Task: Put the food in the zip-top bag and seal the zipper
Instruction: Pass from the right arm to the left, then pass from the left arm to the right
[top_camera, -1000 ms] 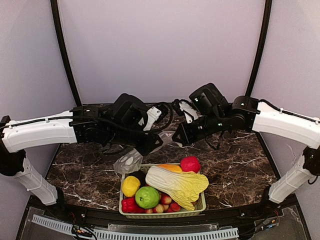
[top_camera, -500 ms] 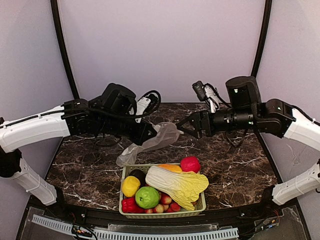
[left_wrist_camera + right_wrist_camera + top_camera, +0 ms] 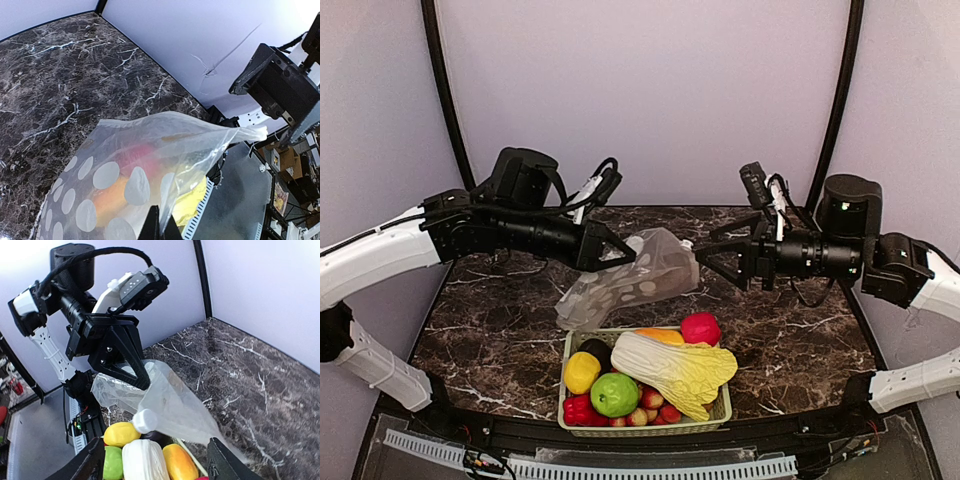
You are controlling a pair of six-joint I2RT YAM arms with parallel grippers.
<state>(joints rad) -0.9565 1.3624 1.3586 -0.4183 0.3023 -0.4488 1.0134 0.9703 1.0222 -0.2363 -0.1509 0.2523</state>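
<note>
The zip-top bag (image 3: 635, 282), clear with white dots, hangs in the air above the table behind the basket. My left gripper (image 3: 620, 256) is shut on its upper edge, and the left wrist view shows the fingers (image 3: 152, 225) pinching the film of the bag (image 3: 135, 165). My right gripper (image 3: 704, 256) stands open just right of the bag's end. In the right wrist view the bag (image 3: 172, 400) tapers toward one finger of the right gripper (image 3: 156, 445). The food lies in the basket: cabbage (image 3: 675, 368), pink fruit (image 3: 700, 327), lemon (image 3: 582, 372), green apple (image 3: 614, 394), red pepper (image 3: 577, 410). I cannot make out the zipper.
A pale green slotted basket (image 3: 724, 411) stands at the near middle of the dark marble table (image 3: 790, 340), holding also an orange fruit (image 3: 663, 336) and small red fruits (image 3: 658, 408). Grey walls and two black posts enclose the back.
The right gripper has opened, let go of the bag and drawn back to the right. The left gripper has kept hold of the bag, moved left and lifted it higher.
</note>
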